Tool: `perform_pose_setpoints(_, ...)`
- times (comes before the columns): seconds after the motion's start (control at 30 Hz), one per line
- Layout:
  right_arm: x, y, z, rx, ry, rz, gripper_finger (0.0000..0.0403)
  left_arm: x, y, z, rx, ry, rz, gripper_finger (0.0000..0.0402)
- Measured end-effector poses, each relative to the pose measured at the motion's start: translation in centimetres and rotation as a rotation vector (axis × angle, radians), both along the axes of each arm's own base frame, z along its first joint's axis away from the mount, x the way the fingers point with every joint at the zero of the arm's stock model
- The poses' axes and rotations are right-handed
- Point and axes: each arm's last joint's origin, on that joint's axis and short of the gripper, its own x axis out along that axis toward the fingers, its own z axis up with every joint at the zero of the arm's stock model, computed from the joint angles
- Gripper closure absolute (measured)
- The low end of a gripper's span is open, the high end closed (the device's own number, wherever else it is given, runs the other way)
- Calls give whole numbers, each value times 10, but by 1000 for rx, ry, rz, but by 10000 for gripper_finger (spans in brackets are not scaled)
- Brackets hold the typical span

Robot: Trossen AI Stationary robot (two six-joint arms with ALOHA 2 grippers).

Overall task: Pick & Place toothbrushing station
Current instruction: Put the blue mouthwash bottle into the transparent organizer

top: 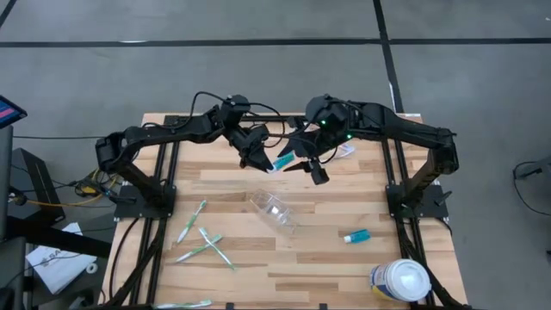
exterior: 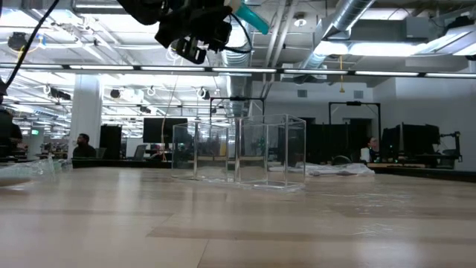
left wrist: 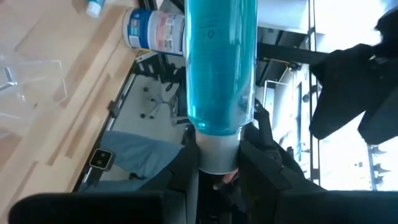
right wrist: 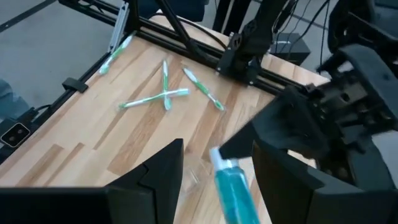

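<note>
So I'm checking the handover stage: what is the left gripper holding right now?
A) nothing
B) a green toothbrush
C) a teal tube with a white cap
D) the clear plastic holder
C: the left wrist view shows the left gripper clamped on the white cap end of the teal tube, lifted above the table.

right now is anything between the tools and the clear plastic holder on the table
Nothing on the table does. The clear plastic holder lies alone below both tools, but the left tool is full: it grips a teal tube.
</note>
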Motion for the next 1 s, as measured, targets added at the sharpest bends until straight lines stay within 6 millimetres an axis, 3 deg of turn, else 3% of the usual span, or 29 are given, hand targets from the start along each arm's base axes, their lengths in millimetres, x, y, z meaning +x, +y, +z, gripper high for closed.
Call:
perform_pose_setpoints(0.2, -3, -12, 0, 9, 19, -44, 221, 2, -14, -8, 1, 41, -37, 324)
perform_pose_setpoints(0.47, -17, -29, 9, -10, -11, -90, 221, -1, -35, -47, 91, 130, 13, 324)
perform_pose_setpoints(0.77, -42, -44, 33, -19, -74, -153, 221, -5, -51, -25, 544, -27, 276, 324)
perform_pose_setpoints(1.0, -51, -50, 41, -14, -78, -182, 221, -5, -62, -20, 640, -52, 319, 324)
